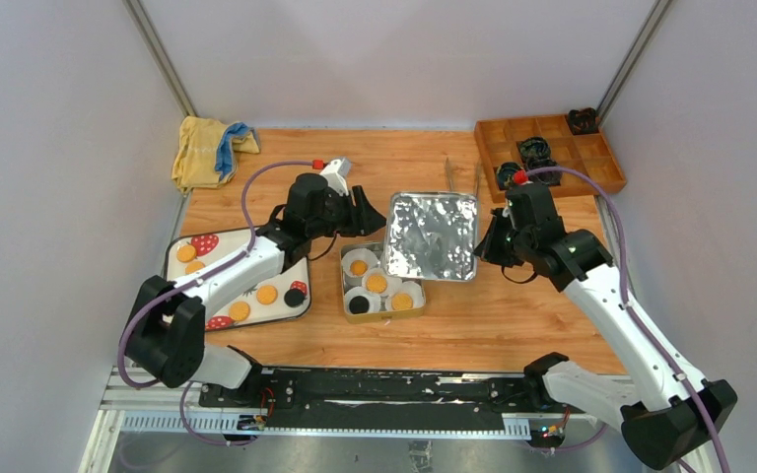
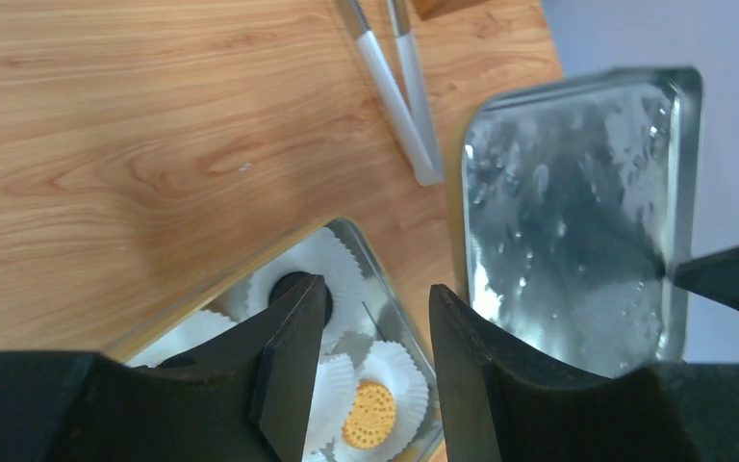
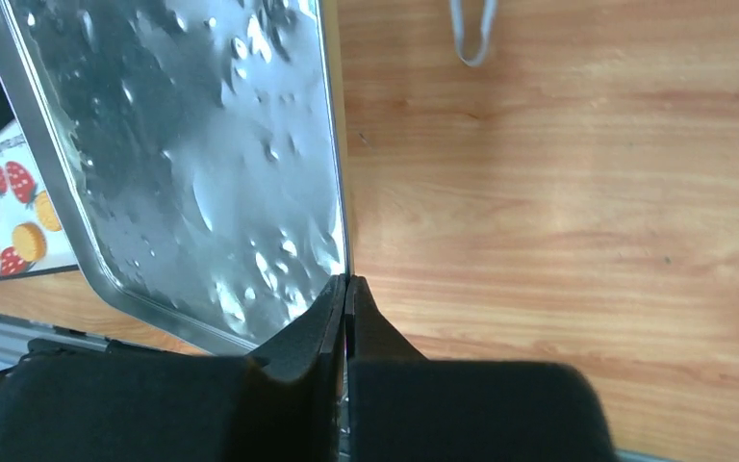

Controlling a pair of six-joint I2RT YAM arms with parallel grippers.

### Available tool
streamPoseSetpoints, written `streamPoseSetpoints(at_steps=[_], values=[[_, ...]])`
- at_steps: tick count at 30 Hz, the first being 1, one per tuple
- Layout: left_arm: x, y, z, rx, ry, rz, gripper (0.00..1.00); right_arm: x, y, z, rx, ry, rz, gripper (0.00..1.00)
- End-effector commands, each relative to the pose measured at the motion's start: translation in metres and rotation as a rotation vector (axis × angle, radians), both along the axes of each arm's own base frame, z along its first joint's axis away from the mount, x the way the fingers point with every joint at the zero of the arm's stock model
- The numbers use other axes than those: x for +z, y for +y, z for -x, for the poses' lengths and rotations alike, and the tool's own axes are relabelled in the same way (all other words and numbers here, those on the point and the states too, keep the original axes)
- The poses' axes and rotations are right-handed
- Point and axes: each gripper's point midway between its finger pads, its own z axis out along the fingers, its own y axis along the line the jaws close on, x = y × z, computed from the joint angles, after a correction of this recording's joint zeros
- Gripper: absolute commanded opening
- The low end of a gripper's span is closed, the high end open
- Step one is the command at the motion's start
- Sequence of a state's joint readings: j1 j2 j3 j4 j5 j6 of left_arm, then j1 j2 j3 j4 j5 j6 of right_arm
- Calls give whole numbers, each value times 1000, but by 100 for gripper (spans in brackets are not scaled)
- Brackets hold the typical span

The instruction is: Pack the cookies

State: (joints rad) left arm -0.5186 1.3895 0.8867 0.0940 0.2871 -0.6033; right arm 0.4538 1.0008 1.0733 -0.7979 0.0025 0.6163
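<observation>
A small open tin (image 1: 347,283) in the middle of the table holds white paper cups with golden cookies (image 1: 377,284) and two black ones (image 1: 358,305). More cookies (image 1: 240,311) lie on the strawberry-print tray (image 1: 179,243) at the left. My left gripper (image 1: 367,215) hangs open above the tin's far end with nothing between its fingers. In the left wrist view (image 2: 377,286) a golden cookie (image 2: 375,414) shows below the gap. My right gripper (image 1: 488,246) (image 3: 346,279) is shut on the right rim of the silver lid (image 1: 432,235) (image 3: 202,144), which leans over the tin's far right side.
Metal tongs (image 1: 461,175) (image 2: 399,87) lie just behind the lid. A wooden compartment box (image 1: 591,158) sits at the back right. A yellow and blue cloth (image 1: 207,150) is bunched at the back left. Grey walls close in both sides.
</observation>
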Motion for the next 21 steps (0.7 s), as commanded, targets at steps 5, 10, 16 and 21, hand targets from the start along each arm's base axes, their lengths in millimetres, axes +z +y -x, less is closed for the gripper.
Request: streamPoseSetpoints(at_steps=[5, 10, 16, 21], values=[[21, -21, 10, -116, -51, 126, 51, 17, 31, -26, 135, -108, -89, 0], [25, -16, 16, -102, -61, 140, 51, 8, 29, -35, 115, -115, -64, 0], [14, 18, 11, 23, -49, 115, 51, 19, 0, -45, 6, -195, 26, 0], [5, 31, 5, 46, -19, 109, 52, 21, -5, -47, -1, -200, 43, 0]])
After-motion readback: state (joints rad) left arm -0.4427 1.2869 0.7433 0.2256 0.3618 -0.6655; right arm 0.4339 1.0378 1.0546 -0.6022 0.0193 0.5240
